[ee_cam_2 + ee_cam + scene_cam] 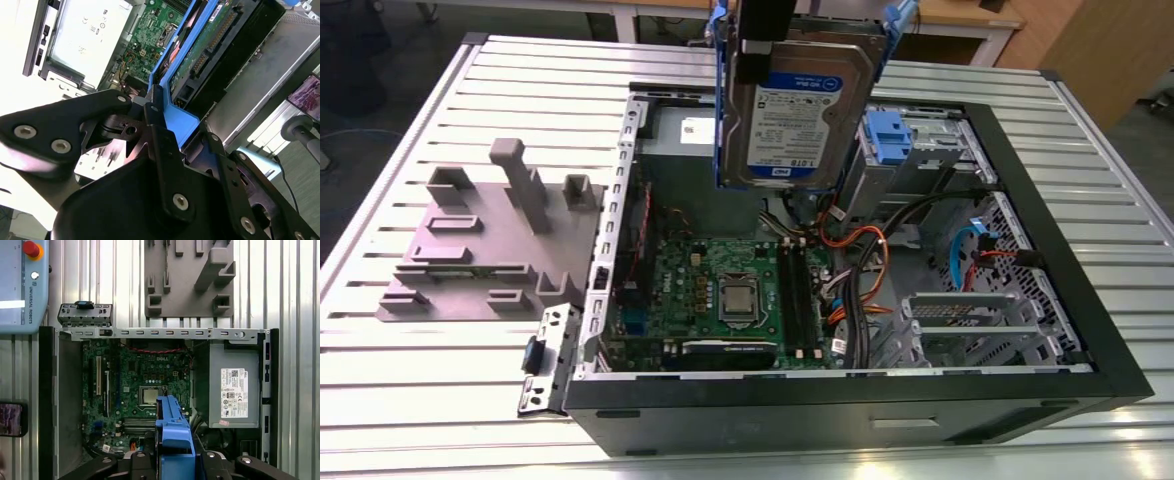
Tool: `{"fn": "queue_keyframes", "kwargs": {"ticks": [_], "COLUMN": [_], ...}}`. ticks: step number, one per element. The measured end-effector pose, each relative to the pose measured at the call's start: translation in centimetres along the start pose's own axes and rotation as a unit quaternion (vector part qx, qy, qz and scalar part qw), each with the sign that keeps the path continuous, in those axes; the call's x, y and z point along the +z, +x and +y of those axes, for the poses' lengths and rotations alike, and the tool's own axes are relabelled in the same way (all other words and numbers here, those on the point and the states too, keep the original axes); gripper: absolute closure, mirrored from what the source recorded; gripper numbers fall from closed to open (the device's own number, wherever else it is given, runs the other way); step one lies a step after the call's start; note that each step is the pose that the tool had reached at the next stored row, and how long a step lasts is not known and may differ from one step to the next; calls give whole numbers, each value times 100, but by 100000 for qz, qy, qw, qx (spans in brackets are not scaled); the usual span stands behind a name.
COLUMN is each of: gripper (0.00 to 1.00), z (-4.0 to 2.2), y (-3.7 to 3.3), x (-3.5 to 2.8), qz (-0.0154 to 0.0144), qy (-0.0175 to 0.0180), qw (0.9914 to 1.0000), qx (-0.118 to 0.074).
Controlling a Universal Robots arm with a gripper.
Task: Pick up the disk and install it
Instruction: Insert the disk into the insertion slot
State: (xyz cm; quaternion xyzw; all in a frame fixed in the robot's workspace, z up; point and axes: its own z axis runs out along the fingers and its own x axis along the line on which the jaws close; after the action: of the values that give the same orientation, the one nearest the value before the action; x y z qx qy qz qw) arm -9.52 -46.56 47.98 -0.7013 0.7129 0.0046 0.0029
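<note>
The disk (801, 110) is held upright in mid-air over the open computer case (1067, 300), its label facing the exterior view, approx. above the circuit board (720, 290). The gripper (159, 110) is clamped tight on the disk's blue frame at the top end. A grey holder block (480, 240) is seen on the table (440, 380), beside the case at the exterior view's left.

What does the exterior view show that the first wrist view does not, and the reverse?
Exterior view: the white-and-blue label face of the silver-grey rectangular disk, held upright by the black hand above the open black computer case. First wrist view: a pale blue-grey pendant with a red button. Both: the green motherboard, the grey plastic fixture plate, the disk's blue carrier.
</note>
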Motion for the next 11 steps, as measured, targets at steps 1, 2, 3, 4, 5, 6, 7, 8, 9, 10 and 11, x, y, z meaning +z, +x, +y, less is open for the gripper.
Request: {"fn": "queue_keyframes", "kwargs": {"ticks": [1, 2, 3, 4, 5, 6, 7, 8, 9, 10, 11], "gripper": [64, 64, 64, 64, 64, 64, 64, 64, 64, 64, 64], "z": [0, 0, 0, 0, -1, -1, -1, -1, -1, -1, 0], "y": [4, 8, 12, 16, 20, 25, 30, 35, 39, 43, 46], "x": [0, 0, -1, 0, 0, 0, -1, -1, -1, 0, 0], "qz": [3, 5, 6, 4, 4, 4, 5, 4, 3, 2, 1], "qy": [-2, -3, -4, -2, -1, -3, -2, -2, -2, -1, -1], "qw": [100000, 100000, 100000, 100000, 100000, 100000, 100000, 100000, 100000, 100000, 100000], "qx": [-3, -4, -3, -3, -3, -3, -2, 0, 0, 0, 2]}}
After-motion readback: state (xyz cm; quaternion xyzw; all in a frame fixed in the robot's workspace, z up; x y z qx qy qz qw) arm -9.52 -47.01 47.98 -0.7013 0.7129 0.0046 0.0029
